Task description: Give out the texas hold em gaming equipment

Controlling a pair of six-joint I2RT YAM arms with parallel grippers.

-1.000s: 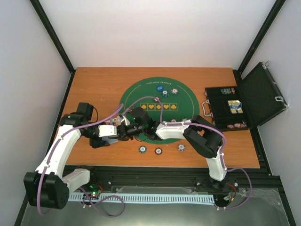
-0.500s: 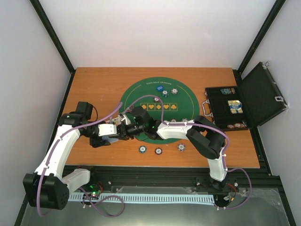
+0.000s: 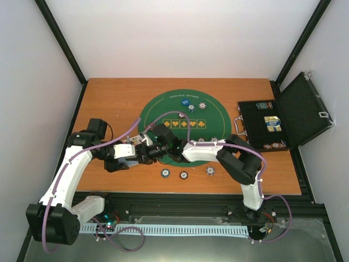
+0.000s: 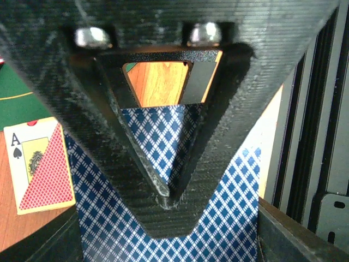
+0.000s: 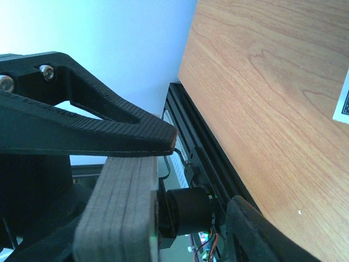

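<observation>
While the left gripper (image 4: 163, 203) is clamped flat on the deck of cards (image 4: 232, 218), the right gripper (image 5: 203, 180) has its jaws apart, one finger over the deck's back. The deck hangs over the table (image 3: 117, 103), just beside the green mat (image 3: 212, 109). Cards are light, thin and slick, and likely to slide apart. They are best pinched across the faces. A loose card (image 4: 38, 164) reads "A" with a spade; the mat's print is too small to read.

Left hand (image 3: 126, 160) tight on card deck (image 4: 109, 218); right hand (image 3: 147, 148) tip to tip with it, jaws apart.
</observation>
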